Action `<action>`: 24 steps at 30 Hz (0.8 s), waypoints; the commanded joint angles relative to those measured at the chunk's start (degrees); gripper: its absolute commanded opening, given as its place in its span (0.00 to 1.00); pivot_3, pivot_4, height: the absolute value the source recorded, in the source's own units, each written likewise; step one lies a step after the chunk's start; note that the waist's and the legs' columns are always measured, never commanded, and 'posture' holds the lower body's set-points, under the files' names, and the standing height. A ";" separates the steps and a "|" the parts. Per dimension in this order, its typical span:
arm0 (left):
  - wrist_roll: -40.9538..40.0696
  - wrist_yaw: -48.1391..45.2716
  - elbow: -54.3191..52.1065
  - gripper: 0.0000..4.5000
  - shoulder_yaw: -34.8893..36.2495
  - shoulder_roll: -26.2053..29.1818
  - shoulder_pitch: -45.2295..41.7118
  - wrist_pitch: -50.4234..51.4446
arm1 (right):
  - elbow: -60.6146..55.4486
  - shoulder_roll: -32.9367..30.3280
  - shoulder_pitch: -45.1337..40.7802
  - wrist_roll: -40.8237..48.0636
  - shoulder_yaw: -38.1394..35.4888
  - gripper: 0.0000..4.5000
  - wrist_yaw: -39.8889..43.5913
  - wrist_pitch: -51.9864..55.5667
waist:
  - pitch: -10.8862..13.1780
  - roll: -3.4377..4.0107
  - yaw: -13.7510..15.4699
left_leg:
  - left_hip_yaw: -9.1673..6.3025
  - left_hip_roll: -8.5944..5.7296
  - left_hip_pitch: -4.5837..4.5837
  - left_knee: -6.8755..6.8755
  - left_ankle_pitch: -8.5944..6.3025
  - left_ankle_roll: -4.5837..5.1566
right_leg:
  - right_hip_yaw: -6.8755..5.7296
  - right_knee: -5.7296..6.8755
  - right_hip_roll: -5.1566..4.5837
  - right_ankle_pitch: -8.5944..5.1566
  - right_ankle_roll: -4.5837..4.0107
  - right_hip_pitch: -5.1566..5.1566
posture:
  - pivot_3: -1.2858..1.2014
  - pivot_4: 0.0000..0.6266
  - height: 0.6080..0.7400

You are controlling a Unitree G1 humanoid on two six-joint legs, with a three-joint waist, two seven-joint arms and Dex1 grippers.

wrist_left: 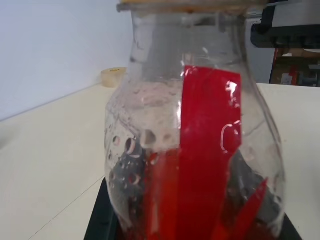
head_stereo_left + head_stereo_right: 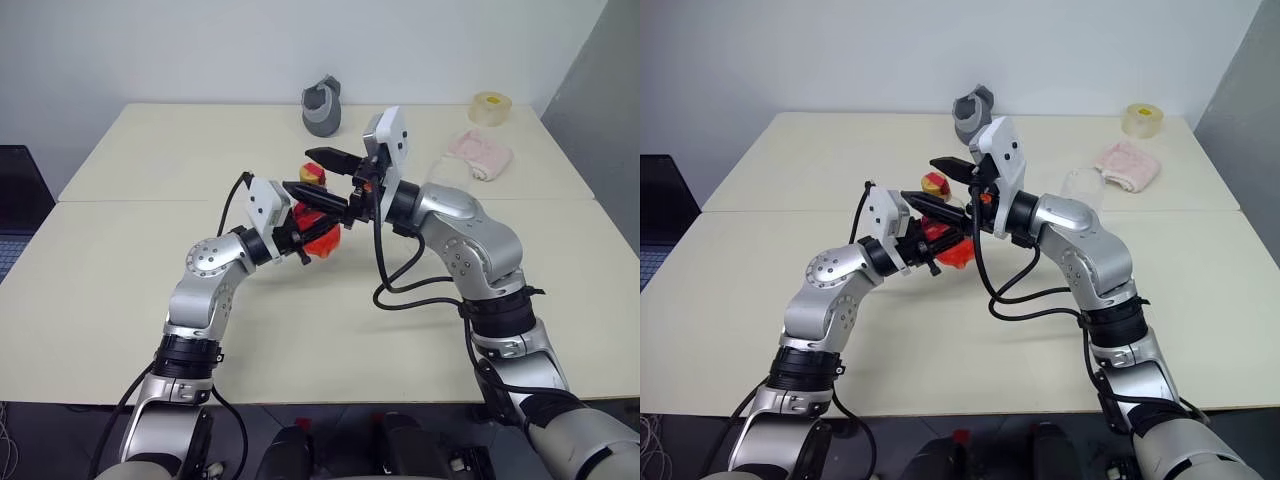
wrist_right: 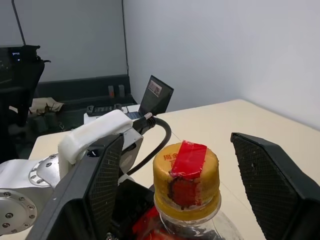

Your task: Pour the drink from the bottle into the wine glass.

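My left gripper (image 2: 305,236) is shut on the body of the small clear bottle (image 2: 324,243) and holds it upright above the table's middle. Its red label (image 1: 207,150) shows close up in the left wrist view, with red-orange drink (image 1: 165,210) low inside. The yellow cap with red tape (image 3: 186,177) sits on top. My right gripper (image 2: 298,170) is open, one black finger (image 3: 95,190) on each side of the cap, apart from it. The wine glass (image 2: 1080,188) shows faintly behind my right arm, beside a pink cloth.
A grey cup-like object (image 2: 322,105) stands at the table's far edge. A roll of tape (image 2: 490,107) and the pink cloth (image 2: 480,155) lie at the far right. A dark laptop (image 2: 15,215) sits off the table's left side.
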 commanded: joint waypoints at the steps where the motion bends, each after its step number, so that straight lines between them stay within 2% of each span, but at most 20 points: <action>1: -0.42 -0.26 -1.66 0.30 0.10 -0.23 -1.37 -1.68 | -0.74 0.04 -1.71 -0.04 -0.86 0.62 0.20 -1.22 | 0.00 0.00 0.00 | 0.00 0.00 0.00 0.00 0.00 0.00 | 0.00 0.00 0.00 0.00 0.00 0.00 | 0.52 0.24 1.00; 5: -0.41 -0.50 -1.73 0.30 -0.10 -0.41 -1.26 -1.64 | -0.53 0.16 -1.96 0.77 -1.78 0.30 -0.16 -0.55 | 0.00 0.00 0.00 | 0.00 -0.01 0.00 0.00 0.00 0.00 | 0.00 0.00 0.00 0.00 0.00 0.00 | 0.52 0.24 1.00; 6: -0.49 -0.67 -2.08 0.30 -0.28 -0.41 -0.92 -1.54 | -0.54 0.08 -1.98 0.87 -1.84 0.28 -0.12 -0.42 | 0.00 0.00 0.00 | 0.00 0.00 0.00 0.00 0.00 0.00 | 0.00 0.00 0.00 0.00 0.00 0.00 | 0.52 0.24 1.00; 14: -1.44 -0.89 -6.23 0.30 -1.15 -0.21 2.82 -0.03 | -2.50 -0.98 -3.14 4.74 -3.34 0.28 0.89 4.91 | 0.00 0.00 0.01 | -0.01 0.00 0.00 0.00 0.00 0.00 | 0.00 0.00 0.00 0.00 0.00 -0.01 | 0.52 0.24 1.00; 16: -1.79 -1.42 -7.70 0.30 -1.38 0.33 4.32 0.47 | -2.84 -3.78 -4.18 1.99 -1.09 0.28 4.61 1.27 | 0.00 0.00 0.00 | -0.01 0.01 -0.01 0.00 0.00 0.00 | 0.01 -0.01 -0.01 0.00 0.00 0.00 | 0.52 0.24 1.00; 18: -1.98 -1.57 -8.91 0.30 -1.44 0.77 5.75 0.73 | -2.29 -7.59 -4.52 -4.11 2.77 0.28 8.90 -6.83 | 0.00 0.01 0.01 | 0.00 0.00 -0.02 0.00 0.00 0.01 | 0.01 -0.01 -0.02 0.00 0.00 -0.01 | 0.52 0.24 1.00; 21: -2.11 -1.05 -10.02 0.30 -1.41 0.95 6.98 1.09 | -0.32 -6.77 -6.13 0.09 -1.07 0.28 6.45 -1.63 | 0.00 0.01 0.00 | 0.01 0.00 0.02 0.00 -0.04 0.07 | 0.00 -0.01 0.00 0.00 0.00 0.01 | 0.52 0.24 1.00; 24: -2.32 -0.76 -10.97 0.30 -1.34 1.02 7.56 1.49 | -0.65 -4.29 -7.71 9.86 -7.50 0.28 0.99 11.15 | 0.00 0.01 -0.01 | -0.01 0.03 0.02 0.00 -0.03 0.06 | 0.00 0.03 0.00 0.00 -0.01 0.00 | 0.52 0.24 1.00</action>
